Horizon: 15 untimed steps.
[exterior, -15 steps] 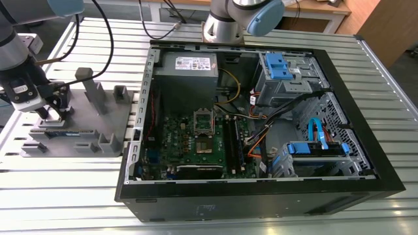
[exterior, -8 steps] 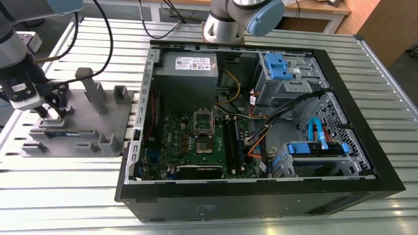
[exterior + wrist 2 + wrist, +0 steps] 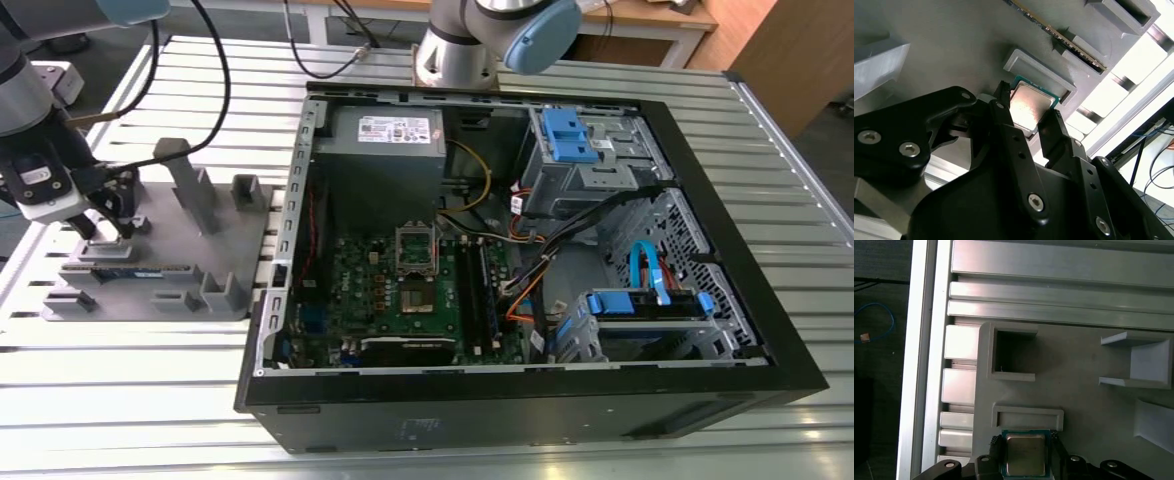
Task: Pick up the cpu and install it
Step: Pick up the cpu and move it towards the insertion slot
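Silvery-grey metal tops the cpu (image 3: 1025,455), which sits between the two black fingers (image 3: 996,455) of the gripper (image 3: 1025,439) in both wrist views. One finger stands at each of two opposite edges of the chip. They appear to press on its green rim, so the gripper looks clamped on the cpu. Whether the chip is raised off the tray (image 3: 1089,405) or rests on it, I cannot tell. The cpu lies flat with its metal face toward the cameras, just beside a low grey bracket (image 3: 1027,409) moulded on the tray. In the second wrist view a memory stick (image 3: 1064,39) stands on edge in a slot beyond that bracket.

In the exterior view the gripper (image 3: 107,228) hangs low over the tray near the exterior view's left edge, fingers pointing down, with the memory stick just beside it. The tray lies on a slatted aluminium table (image 3: 134,400). The open case (image 3: 534,405) lies beside the tray toward the exterior view's right, and its motherboard (image 3: 400,290) is well apart from the gripper.
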Tool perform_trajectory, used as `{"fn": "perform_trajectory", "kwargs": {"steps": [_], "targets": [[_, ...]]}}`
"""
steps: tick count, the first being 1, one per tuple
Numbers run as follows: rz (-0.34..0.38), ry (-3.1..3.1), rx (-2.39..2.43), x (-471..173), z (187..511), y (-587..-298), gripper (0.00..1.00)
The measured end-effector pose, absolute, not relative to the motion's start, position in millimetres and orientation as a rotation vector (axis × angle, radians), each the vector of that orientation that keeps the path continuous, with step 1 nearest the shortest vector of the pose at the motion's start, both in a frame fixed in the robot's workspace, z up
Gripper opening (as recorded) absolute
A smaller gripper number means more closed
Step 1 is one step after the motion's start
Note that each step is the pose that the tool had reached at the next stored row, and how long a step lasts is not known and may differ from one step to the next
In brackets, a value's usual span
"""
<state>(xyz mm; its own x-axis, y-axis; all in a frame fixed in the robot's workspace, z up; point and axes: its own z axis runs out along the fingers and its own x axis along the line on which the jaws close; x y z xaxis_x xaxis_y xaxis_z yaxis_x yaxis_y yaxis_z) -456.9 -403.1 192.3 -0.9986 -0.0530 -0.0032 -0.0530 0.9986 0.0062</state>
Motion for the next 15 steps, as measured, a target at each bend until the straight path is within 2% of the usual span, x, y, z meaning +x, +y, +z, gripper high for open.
{"fn": "perform_trajectory", "kwargs": {"steps": [15], "targets": [[0.01, 3.138, -0.083, -457.0, 183.2, -403.1, 0.47]]}}
